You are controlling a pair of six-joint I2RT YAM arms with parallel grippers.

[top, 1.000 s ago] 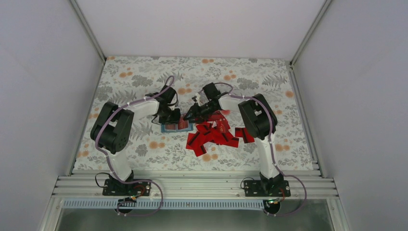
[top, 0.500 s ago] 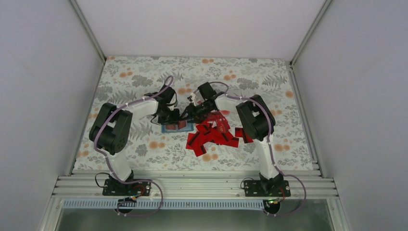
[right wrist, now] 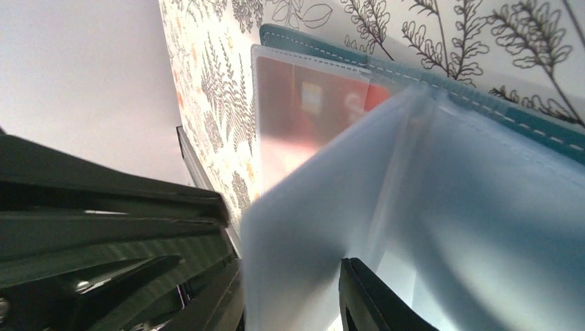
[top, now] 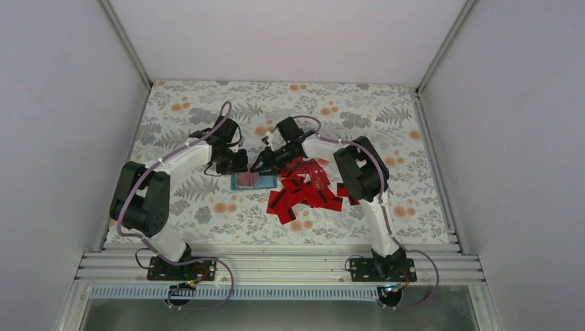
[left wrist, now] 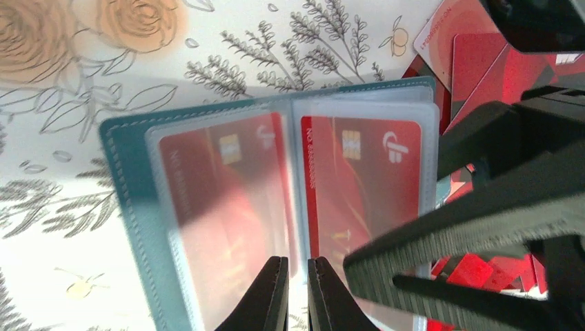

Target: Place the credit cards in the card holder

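Note:
The teal card holder [top: 252, 181] lies open on the floral table, with red cards showing behind its clear sleeves [left wrist: 359, 179]. In the left wrist view its teal border [left wrist: 121, 165] is on the left. My left gripper [left wrist: 297, 276] hovers at the holder's far edge, its jaws almost touching and empty; it shows in the top view [top: 233, 164]. My right gripper [right wrist: 290, 303] is open with a lifted clear sleeve [right wrist: 331, 207] between its jaws, at the holder's right side [top: 265, 163]. The loose credit cards [top: 307, 193] lie in a heap right of the holder.
My right gripper's ribbed fingers [left wrist: 483, 221] cross the right of the left wrist view, close to my left fingers. The two grippers are close together over the holder. White walls enclose the table on three sides.
My left arm has swung left and its gripper has drawn back a little from the holder. My right gripper has moved left, over the holder.

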